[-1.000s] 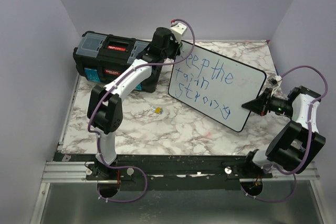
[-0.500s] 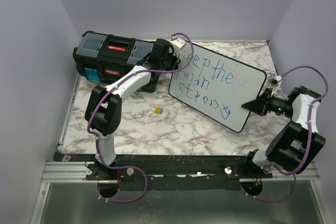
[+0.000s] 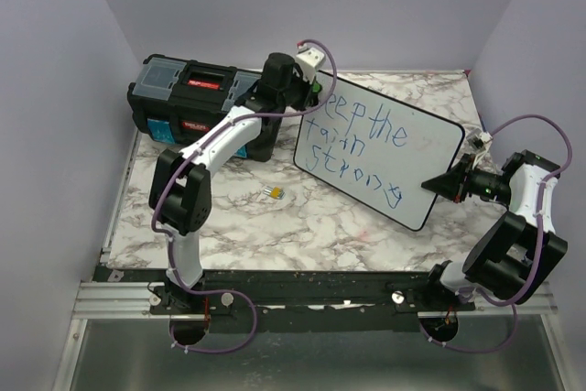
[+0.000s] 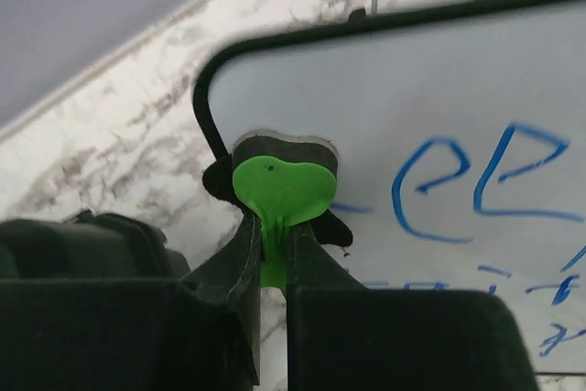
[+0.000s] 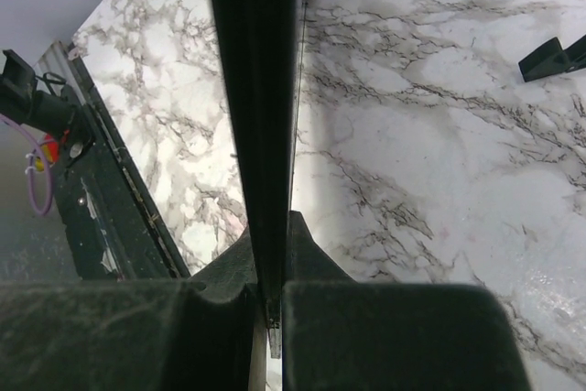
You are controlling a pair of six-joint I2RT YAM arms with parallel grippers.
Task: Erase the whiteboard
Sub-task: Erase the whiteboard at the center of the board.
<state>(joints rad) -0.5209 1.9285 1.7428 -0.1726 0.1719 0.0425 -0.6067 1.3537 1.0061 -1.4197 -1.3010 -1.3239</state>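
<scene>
The whiteboard [image 3: 385, 148] rests tilted on the marble table, with blue handwriting across it. My left gripper [image 3: 307, 89] is at the board's far left corner. It is shut on the green tab of an eraser [image 4: 279, 185], whose black felt pad presses on the whiteboard [image 4: 439, 89] just left of the first blue letters. In the left wrist view the left gripper [image 4: 272, 235] pinches that tab tightly. My right gripper [image 3: 438, 182] is shut on the board's right edge. The right wrist view shows the right gripper [image 5: 270, 254] clamped on the black rim of the whiteboard [image 5: 256, 89], seen edge-on.
A black toolbox [image 3: 192, 103] with a red handle stands at the back left, close behind the left arm. A small yellow object [image 3: 273, 192] lies on the table in front of it. Purple walls enclose three sides. A black foot [image 5: 549, 57] shows under the board.
The left gripper with the eraser dipped down and left along the board's corner, then came back up. The right arm and the board have not moved.
</scene>
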